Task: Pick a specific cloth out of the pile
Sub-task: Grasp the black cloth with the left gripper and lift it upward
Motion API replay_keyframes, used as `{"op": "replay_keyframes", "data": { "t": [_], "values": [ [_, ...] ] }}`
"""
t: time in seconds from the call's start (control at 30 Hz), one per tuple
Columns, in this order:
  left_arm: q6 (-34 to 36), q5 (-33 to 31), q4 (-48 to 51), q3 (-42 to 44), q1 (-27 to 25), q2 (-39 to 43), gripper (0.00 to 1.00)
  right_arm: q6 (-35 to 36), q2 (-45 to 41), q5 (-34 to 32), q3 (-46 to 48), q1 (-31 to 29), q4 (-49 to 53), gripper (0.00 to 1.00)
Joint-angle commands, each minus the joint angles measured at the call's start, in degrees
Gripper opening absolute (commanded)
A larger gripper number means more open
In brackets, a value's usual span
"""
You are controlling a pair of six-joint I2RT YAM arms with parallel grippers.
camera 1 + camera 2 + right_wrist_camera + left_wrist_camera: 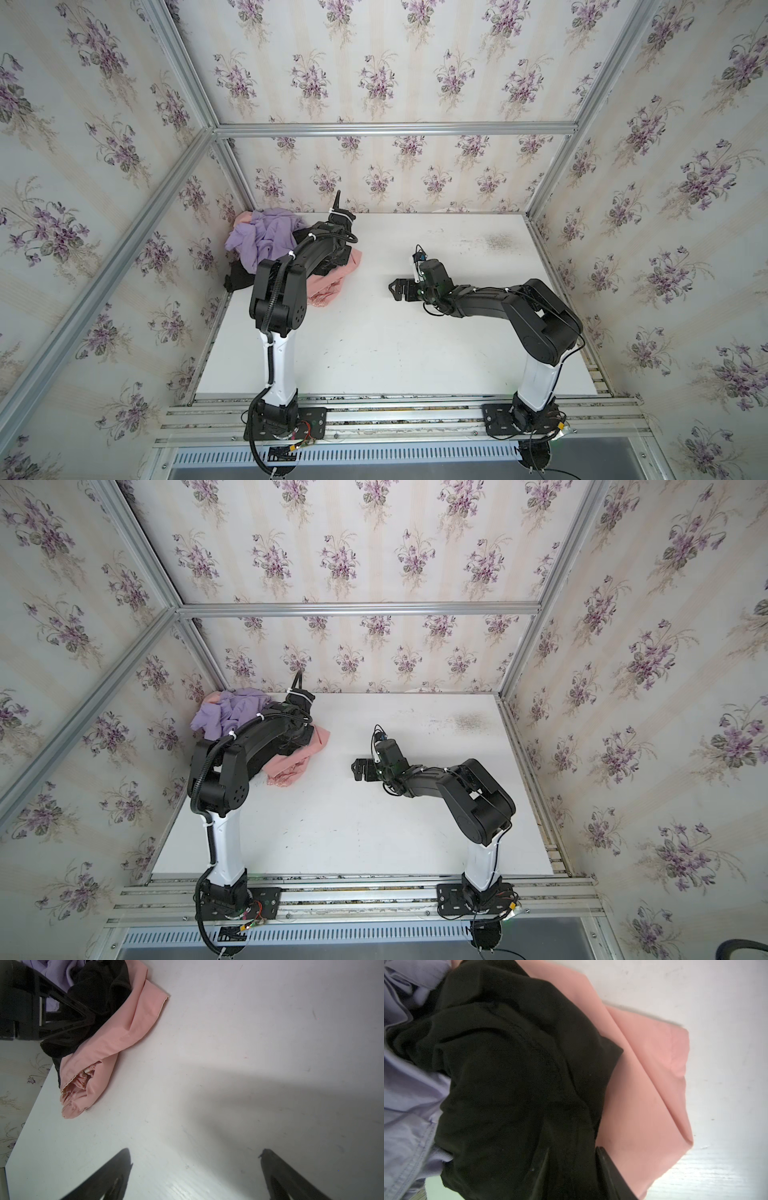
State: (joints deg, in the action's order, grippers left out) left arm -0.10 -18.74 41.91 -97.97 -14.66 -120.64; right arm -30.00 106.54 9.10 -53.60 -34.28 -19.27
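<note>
The pile (266,249) lies at the table's far left corner. In it the black cloth (512,1076) sits between a lilac-purple cloth (262,241) and a salmon-pink cloth (332,286). My left gripper (573,1149) is pressed down into the pile, its two fingers closing on a fold of the black cloth. In both top views the left arm hides that gripper. A strip of the black cloth (239,278) shows at the pile's near left edge. My right gripper (397,289) hovers open over bare table to the right of the pile, holding nothing.
The white table (415,340) is walled by flowered panels and aluminium posts at the left, back and right. The pile sits close to the left wall and back corner. The left arm's elbow (276,303) rises in front of the pile.
</note>
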Motion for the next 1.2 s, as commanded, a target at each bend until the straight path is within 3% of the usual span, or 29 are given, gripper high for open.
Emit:
{"op": "replay_keyframes", "data": {
  "t": [0.0, 0.77, 1.17],
  "values": [
    [-0.1, -0.5, 0.6, -0.5, 0.1, 0.8, 0.36, 0.6, -0.6, -0.1, -0.8, -0.2, -0.6, 1.0],
    [-0.5, -2.0, 1.5, -0.9, 0.2, 3.8, 0.07, 2.2, -3.1, -2.0, -1.7, -1.6, 2.0, 1.0],
    [-0.6, -2.4, 2.1, -1.0, 0.3, 5.2, 0.02, 2.0, -3.1, -2.8, -0.6, -1.9, 0.4, 1.0]
  ]
}}
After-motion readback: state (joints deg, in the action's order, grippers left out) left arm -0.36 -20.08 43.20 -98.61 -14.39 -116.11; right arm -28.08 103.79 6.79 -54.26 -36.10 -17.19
